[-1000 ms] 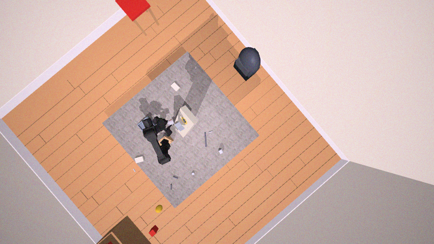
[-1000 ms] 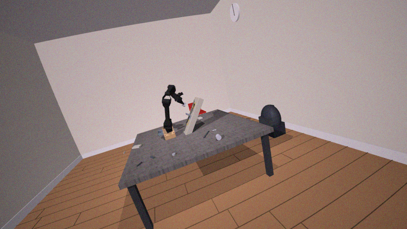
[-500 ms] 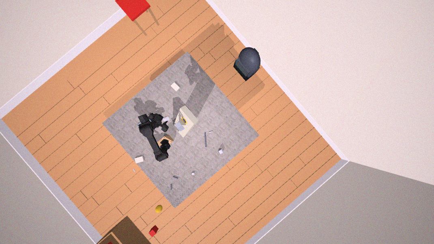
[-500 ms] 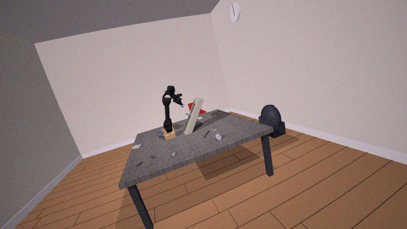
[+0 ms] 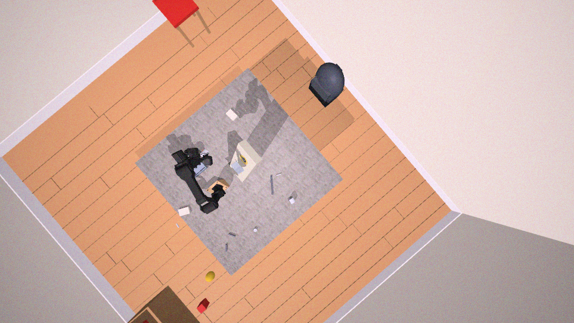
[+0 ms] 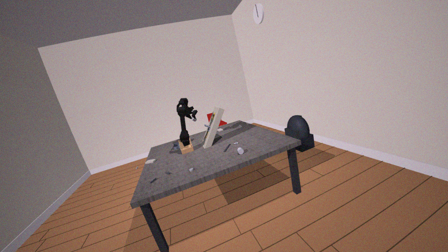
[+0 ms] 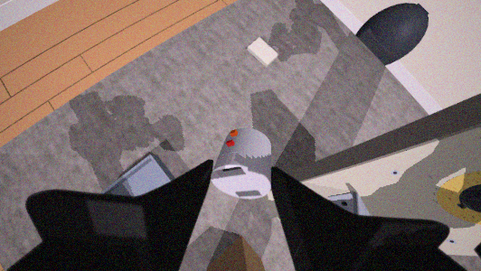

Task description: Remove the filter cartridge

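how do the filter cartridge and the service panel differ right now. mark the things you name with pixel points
The cartridge (image 7: pixel 249 155) is a rounded grey-white cylinder, while the service panel (image 5: pixel 250 158) (image 6: pixel 214 127) is a larger, flat-sided cream slab. The cartridge hangs in the air in the gripper (image 7: pixel 241 169), while the panel stands tilted on the table (image 5: pixel 256 225) (image 6: pixel 260 147). The cartridge's end face has two narrow slots, while the panel's face has a round, yellow-ringed opening. Both are pale.

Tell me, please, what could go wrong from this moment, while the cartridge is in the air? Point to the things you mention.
The jaws are closed on the filter cartridge (image 7: pixel 246 158) near its slotted end, so most of its body is unsupported and it might tilt or slip.

The blue tray (image 5: pixel 199 169) (image 7: pixel 149 175) is partly under the arm in the top view; a release made too soon could land the cartridge on its rim or on the table (image 5: pixel 248 225) (image 6: pixel 216 163) (image 7: pixel 199 86).
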